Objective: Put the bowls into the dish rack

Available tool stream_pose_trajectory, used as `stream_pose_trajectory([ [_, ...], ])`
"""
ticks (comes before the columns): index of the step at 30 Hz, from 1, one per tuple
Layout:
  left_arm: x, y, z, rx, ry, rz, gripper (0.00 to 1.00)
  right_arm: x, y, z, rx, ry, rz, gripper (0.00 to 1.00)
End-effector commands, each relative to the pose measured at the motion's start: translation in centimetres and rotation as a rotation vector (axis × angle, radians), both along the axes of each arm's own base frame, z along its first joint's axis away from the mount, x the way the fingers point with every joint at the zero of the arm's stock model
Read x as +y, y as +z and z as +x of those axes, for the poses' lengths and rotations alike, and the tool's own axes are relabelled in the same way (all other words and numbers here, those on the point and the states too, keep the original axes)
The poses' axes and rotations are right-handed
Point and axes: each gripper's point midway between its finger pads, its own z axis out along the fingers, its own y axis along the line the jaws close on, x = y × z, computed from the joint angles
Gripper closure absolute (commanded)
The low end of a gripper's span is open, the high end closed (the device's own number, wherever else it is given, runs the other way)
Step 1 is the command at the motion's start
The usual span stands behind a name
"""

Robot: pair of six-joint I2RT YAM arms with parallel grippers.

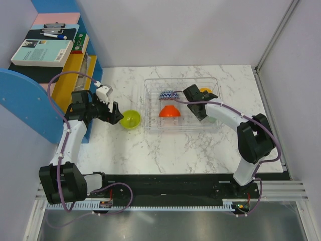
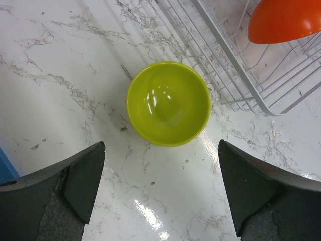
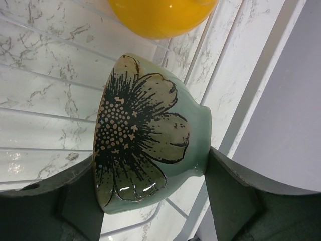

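Four bowls are in or over the dish rack (image 1: 148, 105); one is outside it, so the load is judged nearly done

Positions, top view:
- lime green bowl (image 2: 168, 103): mouth up on the table (image 1: 165, 150), at 9 o'clock of the rack and close to its left wall
- red-orange bowl (image 1: 170, 111): left half of the rack, dome up
- zigzag bowl (image 1: 169, 95): at 12 o'clock of the red-orange one
- yellow-orange bowl (image 1: 205, 91): toward the rack's 1 o'clock corner
- mint bowl (image 3: 150, 135): black flower print, on its side above the rack ribs, toward the 4 o'clock side

Grippers:
- right gripper (image 3: 153, 183): clenched on the mint bowl, one finger at the rim, the other at the foot
- left gripper (image 2: 160, 150): fingers spread wide, holding nothing, with the lime green bowl at 12 o'clock of the gap

Risks (judgement):
- the mint bowl looks glossy and is pinched rim to foot, so it may pivot or slip in the grip
- if released on its side it could roll along the ribs or knock the yellow-orange bowl at its 12 o'clock
- the lime green bowl is round and slick on a shiny top, so a squeeze across its outside may squirt it away
- a finger coming down on the rack side could snag the rack wall
- both arms over the rack at once could clash

Surface and room:
- white marble-pattern table, glossy, with glare spots
- plain pale walls
- blue shelf unit (image 1: 30, 100) at 9 to 10 o'clock, carrying a book (image 1: 42, 51) and a clipboard (image 1: 52, 31)
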Motion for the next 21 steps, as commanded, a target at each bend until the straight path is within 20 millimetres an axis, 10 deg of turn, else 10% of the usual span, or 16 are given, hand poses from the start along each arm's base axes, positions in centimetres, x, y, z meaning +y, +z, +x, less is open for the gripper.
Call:
stream_pose_trajectory([
  [1, 0.0, 0.7, 0.4, -0.061, -0.029, 0.012, 0.0, -0.7, 0.7, 0.7, -0.035, -0.011, -0.093, 1.0],
  [21, 0.0, 0.9, 0.3, -0.071, -0.035, 0.017, 0.0, 0.8, -1.1, -0.9, 0.084, 0.068, -0.115, 0.19],
])
